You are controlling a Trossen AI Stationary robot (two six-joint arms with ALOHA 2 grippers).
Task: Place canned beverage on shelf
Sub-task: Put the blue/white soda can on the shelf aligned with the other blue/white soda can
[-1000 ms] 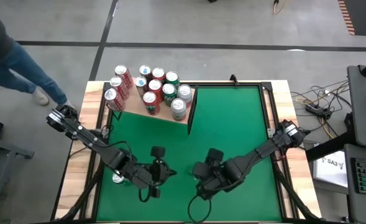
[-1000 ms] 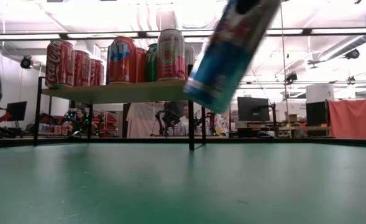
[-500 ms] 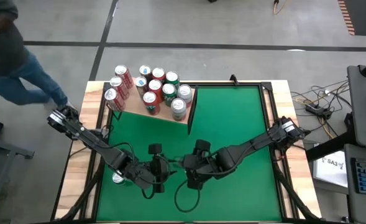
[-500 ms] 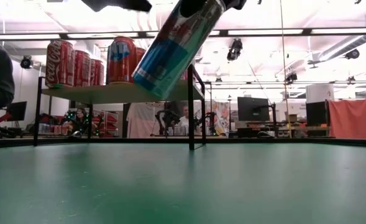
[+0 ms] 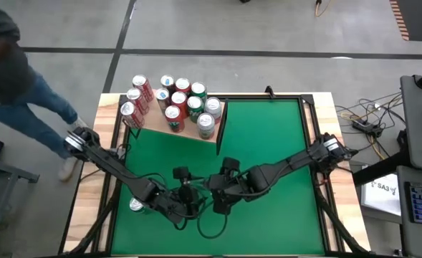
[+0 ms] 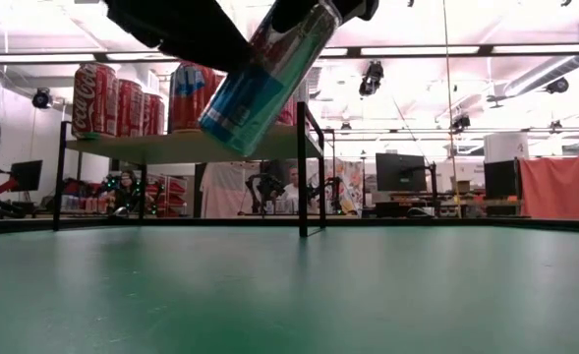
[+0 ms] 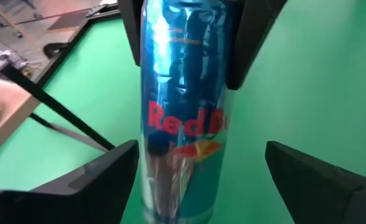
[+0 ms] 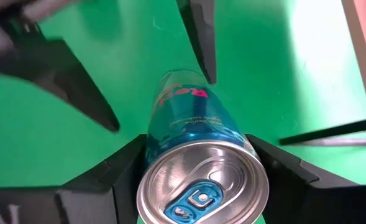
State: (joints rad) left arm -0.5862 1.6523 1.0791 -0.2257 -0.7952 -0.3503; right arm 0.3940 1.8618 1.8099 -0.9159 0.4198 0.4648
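Right pincer [image 8: 198, 163] gripped the tilted blue can [image 6: 264, 74] above the tabletop [image 5: 268, 136]; left pincer [image 7: 195, 171] hung open around it.

the green felt-like table [image 5: 268, 136] has a pale wooden border, and one can [image 5: 135, 206] rests on the green surface near its front left edge. the shelf [image 5: 189, 130], a pale wood-grain board on thin dark legs with a dark upright end panel [image 5: 221, 127], stands at the table's back left corner. a cluster of upright soda cans [image 5: 185, 102] stands on the shelf, mostly red with some green and blue; the low view shows coca-cola cans [image 6: 110, 100] along the board's left end.
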